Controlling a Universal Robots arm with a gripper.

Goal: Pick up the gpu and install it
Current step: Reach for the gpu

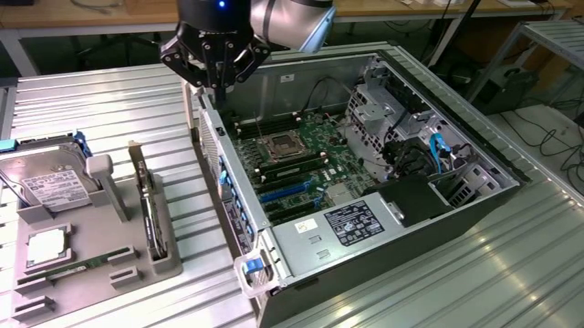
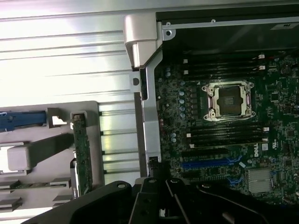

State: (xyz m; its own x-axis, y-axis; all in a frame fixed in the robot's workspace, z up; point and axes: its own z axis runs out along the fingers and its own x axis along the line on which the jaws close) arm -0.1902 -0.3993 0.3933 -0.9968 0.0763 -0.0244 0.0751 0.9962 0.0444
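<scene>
- At the exterior view's left, a silver hard drive (image 1: 50, 183) is seen lying in a grey holder (image 1: 169, 263).
- Towards the holder's right side, the gpu (image 1: 146, 198) is found standing on edge, apparently seated in a slot, though its lower edge cannot be made out clearly. It is not yet lifted.
- The gripper (image 1: 219, 85) is held above the far end of the left wall of the open computer case (image 1: 301, 78), between holder and board. It is clenched and nothing is grasped. It is well apart from the gpu.
- Further right, the motherboard (image 1: 310, 164) is exposed, and its blue expansion slots (image 1: 284, 193) are seen unoccupied.
- Nothing of the task is judged done: both the pick-up and the installation are left.
</scene>
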